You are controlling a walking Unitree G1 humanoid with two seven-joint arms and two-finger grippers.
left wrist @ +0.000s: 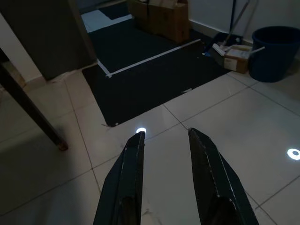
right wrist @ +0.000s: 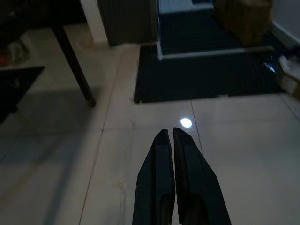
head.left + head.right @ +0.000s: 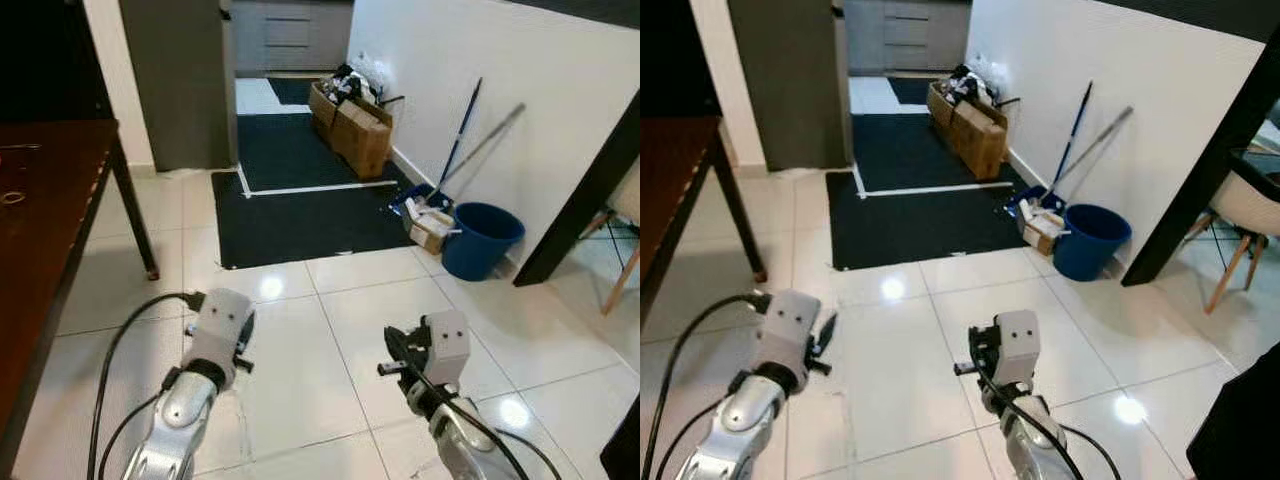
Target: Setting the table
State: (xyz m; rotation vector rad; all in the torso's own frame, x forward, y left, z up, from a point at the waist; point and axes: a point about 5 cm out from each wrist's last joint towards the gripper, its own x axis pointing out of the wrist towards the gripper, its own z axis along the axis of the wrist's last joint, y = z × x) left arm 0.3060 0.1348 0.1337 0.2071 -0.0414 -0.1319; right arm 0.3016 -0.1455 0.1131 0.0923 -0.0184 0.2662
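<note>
- I see a dark reddish-brown table [image 3: 40,200] with black legs on my left.
- The floor [image 3: 330,330] is glossy white tile with thin grey joints.
- A black mat [image 3: 300,210] lies on it, crossed by a white stripe.
- The bucket [image 3: 482,238] by the white wall [image 3: 480,90] is deep blue.
- The mop [image 3: 455,145] handle is blue; the stick beside it is grey.
- The boxes [image 3: 355,125] are plain brown cardboard.
- My left gripper [image 1: 166,180] and right gripper [image 2: 176,183] have black fingers on silver arms.
</note>
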